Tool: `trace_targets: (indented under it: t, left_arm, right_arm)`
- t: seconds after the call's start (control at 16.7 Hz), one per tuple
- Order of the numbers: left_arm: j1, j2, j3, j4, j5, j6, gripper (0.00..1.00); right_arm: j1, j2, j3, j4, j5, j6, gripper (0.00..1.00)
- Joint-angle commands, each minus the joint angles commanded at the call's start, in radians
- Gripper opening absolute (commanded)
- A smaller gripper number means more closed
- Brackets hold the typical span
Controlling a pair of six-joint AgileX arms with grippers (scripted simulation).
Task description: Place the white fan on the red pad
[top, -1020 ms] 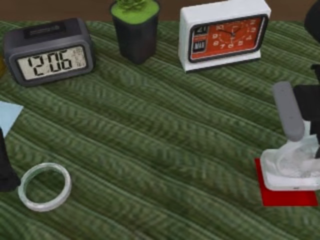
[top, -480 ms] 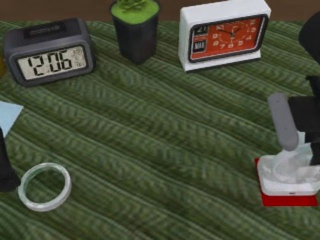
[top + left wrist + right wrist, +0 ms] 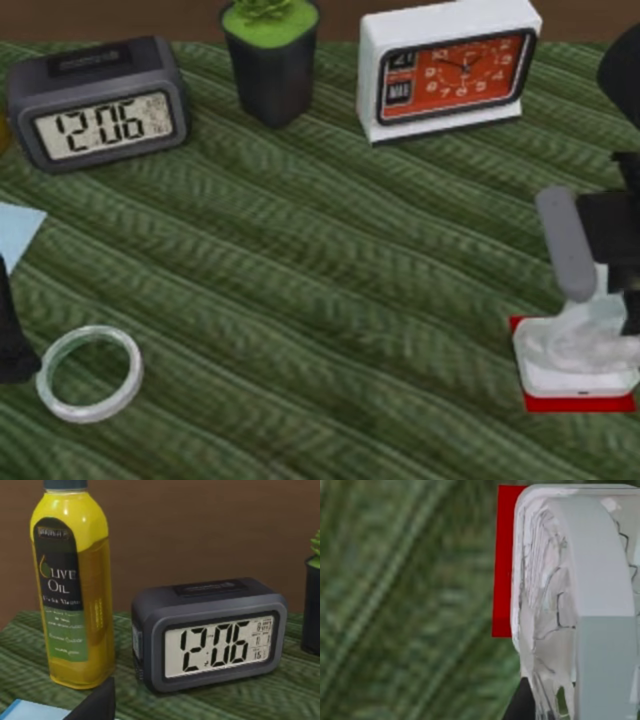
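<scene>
One white fan (image 3: pixel 575 355) on red pad (image 3: pixel 545 402), under right hand (image 3: pixel 600 290)

My three cameras: one overhead, two on the wrists.

My top view looks down at a slant on the green table (image 3: pixel 300 300). My left wrist view sits low and near, facing the digital clock (image 3: pixel 210 635), which the top view shows at 10 o'clock (image 3: pixel 97 105). My right wrist view looks down, very close on the white fan (image 3: pixel 570 605) and red pad (image 3: pixel 503 560), at 4 o'clock overhead (image 3: pixel 578 350).
</scene>
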Motion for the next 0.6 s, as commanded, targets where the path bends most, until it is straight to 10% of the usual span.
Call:
trace_targets:
  t: [0.24, 0.6]
  left_arm:
    - [0.000, 0.000, 0.000, 0.000, 0.000, 0.000, 1.00]
    - [0.000, 0.000, 0.000, 0.000, 0.000, 0.000, 1.00]
  right_arm:
    - [0.000, 0.000, 0.000, 0.000, 0.000, 0.000, 0.98]
    - [0.000, 0.000, 0.000, 0.000, 0.000, 0.000, 1.00]
